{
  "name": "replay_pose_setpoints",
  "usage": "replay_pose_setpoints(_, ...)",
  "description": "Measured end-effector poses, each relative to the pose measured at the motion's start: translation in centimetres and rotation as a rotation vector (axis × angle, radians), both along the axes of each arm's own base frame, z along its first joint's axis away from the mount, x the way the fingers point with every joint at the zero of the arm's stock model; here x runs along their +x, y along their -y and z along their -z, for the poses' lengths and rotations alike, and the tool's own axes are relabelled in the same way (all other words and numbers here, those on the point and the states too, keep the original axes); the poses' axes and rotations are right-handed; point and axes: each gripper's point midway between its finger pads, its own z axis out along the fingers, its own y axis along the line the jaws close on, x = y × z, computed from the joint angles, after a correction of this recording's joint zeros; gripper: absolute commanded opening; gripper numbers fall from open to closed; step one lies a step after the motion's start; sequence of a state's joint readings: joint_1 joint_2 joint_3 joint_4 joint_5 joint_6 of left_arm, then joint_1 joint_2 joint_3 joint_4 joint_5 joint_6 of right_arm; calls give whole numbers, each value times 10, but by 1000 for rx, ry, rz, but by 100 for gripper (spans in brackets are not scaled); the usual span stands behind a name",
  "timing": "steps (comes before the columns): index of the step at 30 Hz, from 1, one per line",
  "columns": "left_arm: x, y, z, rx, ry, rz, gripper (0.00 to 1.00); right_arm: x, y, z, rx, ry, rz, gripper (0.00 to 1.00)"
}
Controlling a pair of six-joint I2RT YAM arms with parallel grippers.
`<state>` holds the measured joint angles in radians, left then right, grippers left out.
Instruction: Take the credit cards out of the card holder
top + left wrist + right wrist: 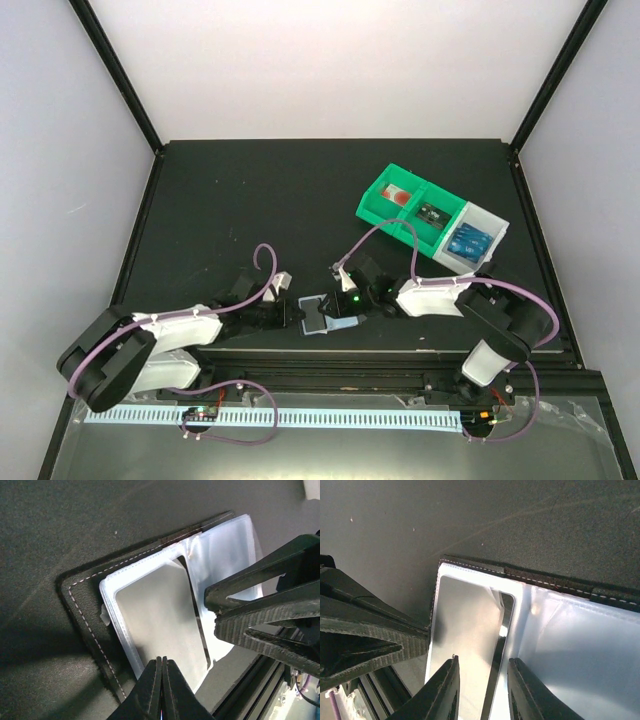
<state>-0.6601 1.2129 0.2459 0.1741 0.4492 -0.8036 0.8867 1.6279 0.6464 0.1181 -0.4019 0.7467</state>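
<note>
Dark tabletop's [250, 200] near edge: open card holder [322, 312], left gripper [161, 661] closed at its rim, right gripper [483, 660] parted astride its middle.

Pale blue-grey translucent plastic card holder [150, 610]: no legible text.
Bright-blue rectangular plastic cards [468, 241]: white markings, too small to read.
Small red-and-white item [398, 196]: unreadable.
Green-and-grey compartment tray [372, 200]: no legible label.

card holder [155, 615] — glossy, translucent plastic
</note>
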Motion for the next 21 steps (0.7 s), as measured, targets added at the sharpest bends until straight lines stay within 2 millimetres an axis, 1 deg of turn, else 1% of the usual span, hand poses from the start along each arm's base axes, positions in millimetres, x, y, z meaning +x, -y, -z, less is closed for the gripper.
replay_pose_setpoints(5,-3,-2,10,27,-18,13,2,2,-1,-1,7,10,7,30)
replay_pose_setpoints(13,0,1,11,29,-9,25,1,4,0,1,13,14,26,29)
replay_pose_setpoints(21,1,1,11,30,-6,28,1,7,-3,-4,36,26,31,22)
